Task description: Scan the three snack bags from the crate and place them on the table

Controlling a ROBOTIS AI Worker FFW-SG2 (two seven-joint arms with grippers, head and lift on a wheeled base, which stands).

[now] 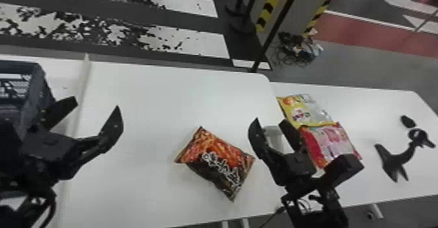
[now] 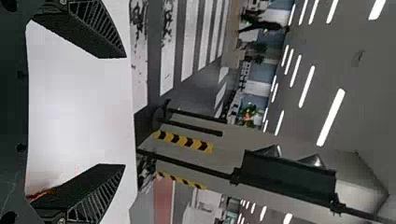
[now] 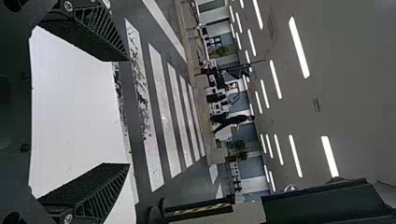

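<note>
Adjoining white surfaces (image 1: pixel 146 97) carry: crate (image 1: pixel 36 87), left; orange-black bag (image 1: pixel 215 165), middle; yellow bag (image 1: pixel 303 110), red bag (image 1: pixel 329 139), black stand (image 1: pixel 389 160), right.

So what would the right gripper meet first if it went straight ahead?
Right gripper looks free over the white table as far as shown; its height above it is hard to judge.

My black left gripper (image 1: pixel 97 103) and right gripper (image 1: pixel 270 121) have wedge-shaped, ribbed fingers (image 3: pixel 95 28) and silver screws (image 3: pixel 68 6); dark cables (image 1: pixel 53 207) loop at the arms (image 1: pixel 337 212).
</note>
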